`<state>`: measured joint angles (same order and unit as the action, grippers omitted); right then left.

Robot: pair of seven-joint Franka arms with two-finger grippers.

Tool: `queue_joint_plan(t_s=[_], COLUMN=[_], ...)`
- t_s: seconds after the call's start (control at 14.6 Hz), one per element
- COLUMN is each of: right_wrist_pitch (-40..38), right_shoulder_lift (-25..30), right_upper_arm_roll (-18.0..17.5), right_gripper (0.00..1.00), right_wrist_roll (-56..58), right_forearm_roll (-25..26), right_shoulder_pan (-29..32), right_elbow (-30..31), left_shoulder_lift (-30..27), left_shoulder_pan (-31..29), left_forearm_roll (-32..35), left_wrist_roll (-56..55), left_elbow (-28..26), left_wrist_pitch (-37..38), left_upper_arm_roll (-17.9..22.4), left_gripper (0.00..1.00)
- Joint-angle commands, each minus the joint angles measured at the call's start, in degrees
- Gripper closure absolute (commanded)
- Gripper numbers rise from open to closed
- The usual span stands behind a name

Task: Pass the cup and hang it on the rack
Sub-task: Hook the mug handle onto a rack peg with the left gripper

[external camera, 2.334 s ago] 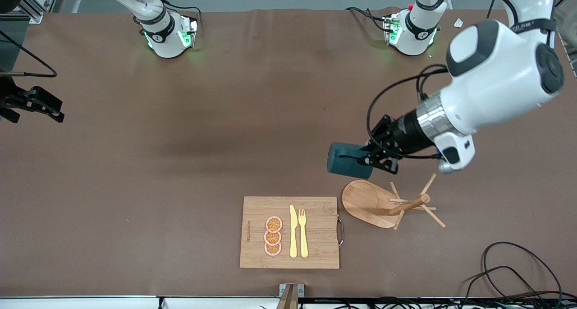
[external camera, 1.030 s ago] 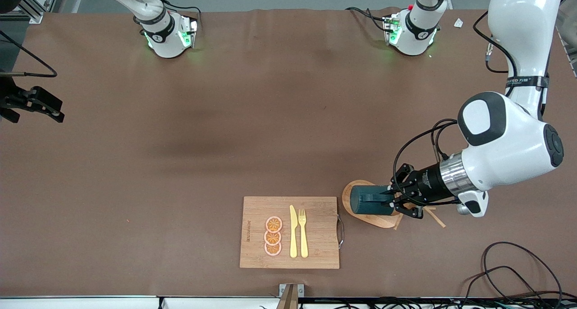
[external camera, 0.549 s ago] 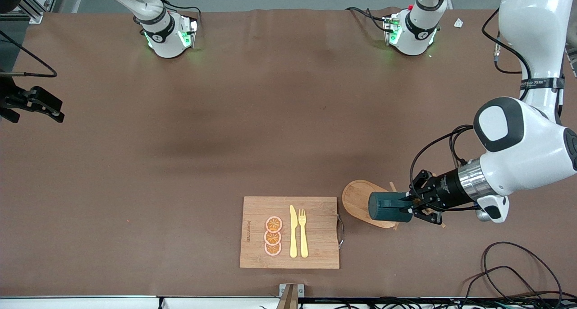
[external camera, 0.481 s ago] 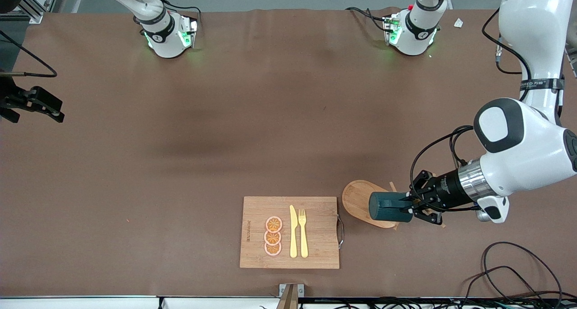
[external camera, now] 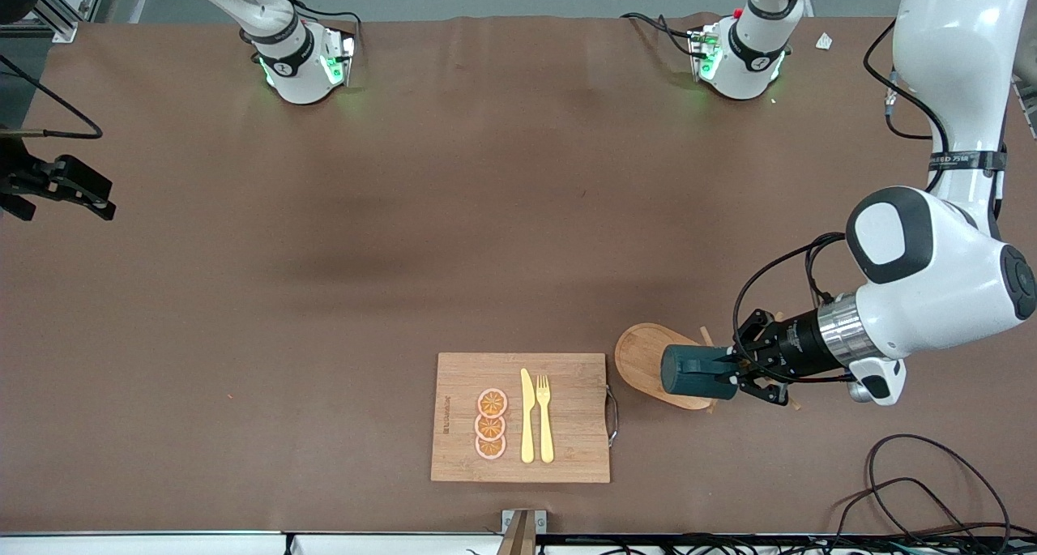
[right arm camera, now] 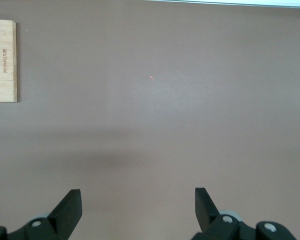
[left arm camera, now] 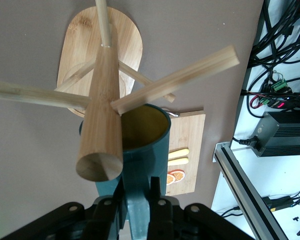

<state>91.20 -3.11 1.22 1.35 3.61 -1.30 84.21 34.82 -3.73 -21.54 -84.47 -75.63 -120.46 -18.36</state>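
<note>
The dark teal cup [external camera: 697, 372] lies on its side in the air, over the oval base of the wooden rack [external camera: 638, 354]. My left gripper [external camera: 734, 370] is shut on the cup's handle. In the left wrist view the gripper [left arm camera: 138, 196] pinches the handle below the cup [left arm camera: 150, 142], whose yellow mouth faces the rack's post [left arm camera: 102, 115]. One peg [left arm camera: 180, 77] crosses just over the cup's rim. My right gripper [right arm camera: 138, 194] hangs open over bare table, holding nothing.
A bamboo cutting board [external camera: 567, 413] with a yellow knife [external camera: 527, 417], a fork [external camera: 544, 419] and orange slices [external camera: 491, 424] lies beside the rack, toward the right arm's end. Loose cables [external camera: 915, 478] lie near the table's front corner at the left arm's end.
The left arm brought the cup down from over open table to the rack, then shifted it along the base toward the post. In the last half second it barely moved. The right arm waits.
</note>
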Motion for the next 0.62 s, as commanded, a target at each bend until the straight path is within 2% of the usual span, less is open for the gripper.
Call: queue_joint_plan(t_s=[0.0,0.34,0.41,0.48,0.55], right_wrist_pitch=[-0.23,-0.05,-0.05,-0.05,-0.05], right_shoulder_lift=[0.65,0.47,0.47,0.47,0.47], right_upper_arm_roll=[-0.17,-0.17,-0.17,-0.17,-0.08], right_gripper=[0.0,0.0,0.0,0.0,0.0], right_wrist_roll=[-0.21,-0.21,-0.12,0.23,0.32], right_forearm_roll=[-0.19,-0.27,-0.19,-0.19,-0.19], right_shoulder_pan=[0.07,0.07,0.16,0.24,0.42], right_elbow=[0.16,0.07,0.07,0.07,0.07], left_shoulder_lift=[0.08,0.25,0.34,0.34,0.25], left_shoulder_pan=[-0.92,-1.45,-1.45,-1.36,-1.19], left_forearm_roll=[0.01,-0.96,-0.96,-0.96,-0.96], left_wrist_roll=[0.53,0.53,0.53,0.53,0.45], left_elbow=[0.05,0.13,0.13,0.13,0.13], left_wrist_pitch=[-0.04,-0.04,-0.04,-0.13,-0.13], left_upper_arm_roll=[-0.45,-0.54,-0.45,-0.45,-0.45], left_gripper=[0.95,0.94,0.89,0.77,0.54])
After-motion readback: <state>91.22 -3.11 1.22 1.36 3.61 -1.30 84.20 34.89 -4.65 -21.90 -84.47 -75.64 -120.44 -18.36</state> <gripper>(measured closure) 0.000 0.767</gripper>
